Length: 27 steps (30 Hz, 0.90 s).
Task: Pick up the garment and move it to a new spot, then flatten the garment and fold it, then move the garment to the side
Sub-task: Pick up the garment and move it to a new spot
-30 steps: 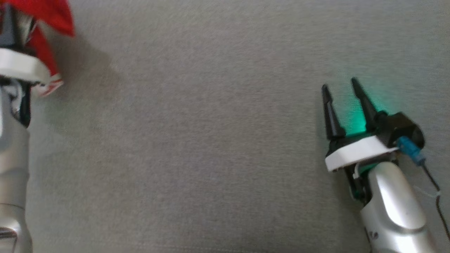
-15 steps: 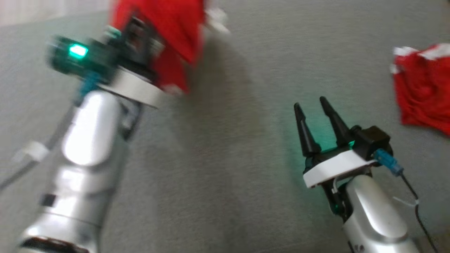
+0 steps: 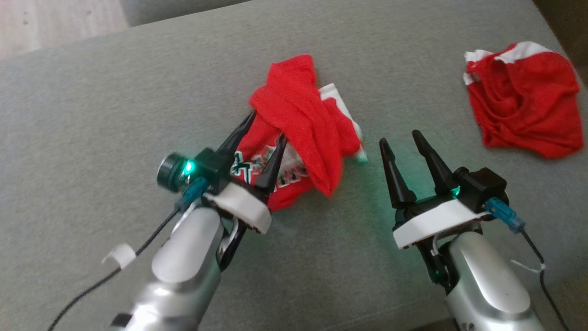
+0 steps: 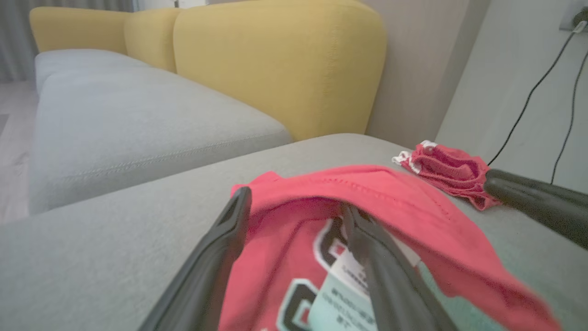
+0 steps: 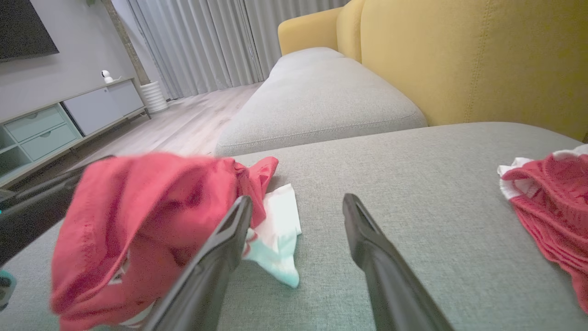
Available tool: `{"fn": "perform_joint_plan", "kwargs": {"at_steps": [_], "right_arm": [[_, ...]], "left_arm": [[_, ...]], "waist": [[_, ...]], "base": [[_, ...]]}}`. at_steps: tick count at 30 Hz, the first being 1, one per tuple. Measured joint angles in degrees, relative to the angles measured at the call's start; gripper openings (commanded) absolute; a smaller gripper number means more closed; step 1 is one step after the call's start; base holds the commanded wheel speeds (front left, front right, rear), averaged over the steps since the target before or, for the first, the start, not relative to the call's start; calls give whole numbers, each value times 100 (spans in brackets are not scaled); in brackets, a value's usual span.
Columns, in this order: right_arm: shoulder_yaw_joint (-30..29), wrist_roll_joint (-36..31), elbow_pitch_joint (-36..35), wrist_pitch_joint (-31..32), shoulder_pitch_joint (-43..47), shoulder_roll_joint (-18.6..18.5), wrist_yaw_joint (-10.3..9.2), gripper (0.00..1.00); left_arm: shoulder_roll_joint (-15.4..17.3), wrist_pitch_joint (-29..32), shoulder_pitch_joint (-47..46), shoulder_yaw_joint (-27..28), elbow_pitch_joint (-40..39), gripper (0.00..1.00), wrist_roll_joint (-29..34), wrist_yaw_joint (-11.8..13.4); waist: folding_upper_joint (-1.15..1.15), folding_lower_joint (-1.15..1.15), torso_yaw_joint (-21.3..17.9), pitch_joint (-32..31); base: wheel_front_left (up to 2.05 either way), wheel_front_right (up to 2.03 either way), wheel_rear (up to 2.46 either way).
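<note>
Right now I am holding my left jaws spread wide, pinching nothing, with the garment [image 3: 303, 119] lying crumpled on the sofa cushion [image 3: 115, 115] at their 12 o'clock. A red fold is draping over the tips, and in the left wrist view one tip is sitting under that fold. My right jaws are also standing spread and empty, hovering at the garment's 3 o'clock, near its white patch [image 5: 275, 220]. A second red garment [image 3: 523, 110] is lying well apart, at about 2 o'clock from the right jaws.

I am judging the flattening as not yet begun. The danger is lying in the pull-back: if I am drawing the left jaws away low, the draped fold is likely catching on a tip and dragging the heap along or bunching it tighter. Since the cloth is twisting over itself, any new pinch is risking several layers at once. The second garment is looking alike, so grabbing the wrong one is possible.

Block lettering [image 4: 321, 243] in black and white is showing on the red front, half hidden, and I am failing to read it. A pale label [image 4: 349, 285] is carrying small print, too blurred to read.
</note>
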Motion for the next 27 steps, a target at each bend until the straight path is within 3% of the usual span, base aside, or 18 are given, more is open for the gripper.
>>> {"fn": "perform_joint_plan", "kwargs": {"at_steps": [5,14,20,27], "right_arm": [[-107,-9,-2,0,13,3,0,100],[-493,-155,38,0,215,11,0,100],[-755,-204,96,0,464,22,0,100],[-864,-247,145,0,827,35,0,100]], "left_arm": [[-3,0,342,318,-238,100,-8,249],[45,0,1745,1582,-1203,100,193,571],[44,0,2701,2302,-1759,100,470,576],[40,0,3535,2740,-2063,100,673,475]], "waist": [[0,0,261,-27],[0,0,881,-265],[0,-1,1211,-588],[0,0,1438,-956]], "base": [[0,0,0],[0,0,0],[0,0,0],[0,0,0]]}}
